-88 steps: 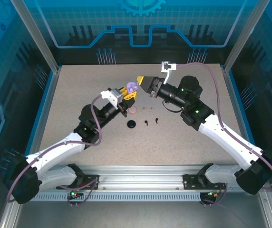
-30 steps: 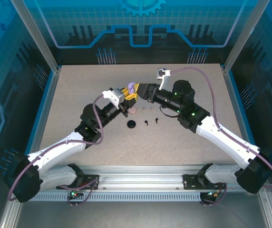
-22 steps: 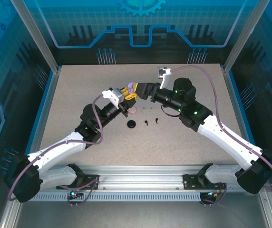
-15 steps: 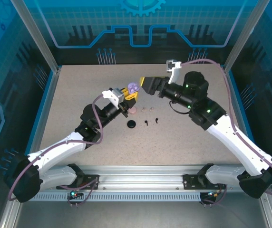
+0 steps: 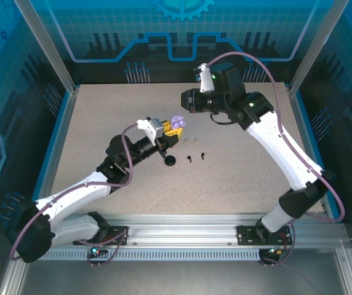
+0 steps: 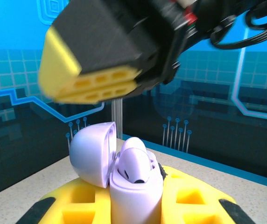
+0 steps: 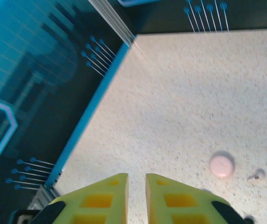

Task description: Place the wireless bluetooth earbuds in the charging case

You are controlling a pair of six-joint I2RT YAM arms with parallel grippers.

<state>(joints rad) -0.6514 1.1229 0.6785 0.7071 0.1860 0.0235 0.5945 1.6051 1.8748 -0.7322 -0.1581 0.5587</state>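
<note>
My left gripper [image 5: 176, 125] [image 6: 136, 203] is shut on the lilac charging case [image 6: 136, 191], held upright above the table. Its lid [image 6: 94, 154] stands open to the left. Lilac earbuds [image 6: 136, 163] sit in its wells. My right gripper [image 5: 185, 100] [image 7: 137, 196] hangs above and behind the case, apart from it. Its fingers are nearly together with a slim gap and nothing between them. Two black earbuds [image 5: 190, 158] and two pale pink earbuds [image 7: 256, 175] lie loose on the table.
A black round case [image 5: 170, 161] lies just below my left gripper. A pink round case [image 7: 222, 164] lies on the speckled table near the pink earbuds. The table's left edge, a blue rail [image 7: 91, 109], borders dark panels.
My right gripper has pulled away from the lilac case, moved toward the back and closed its jaws after opening them. My left gripper has shifted slightly right, still gripping the case.
</note>
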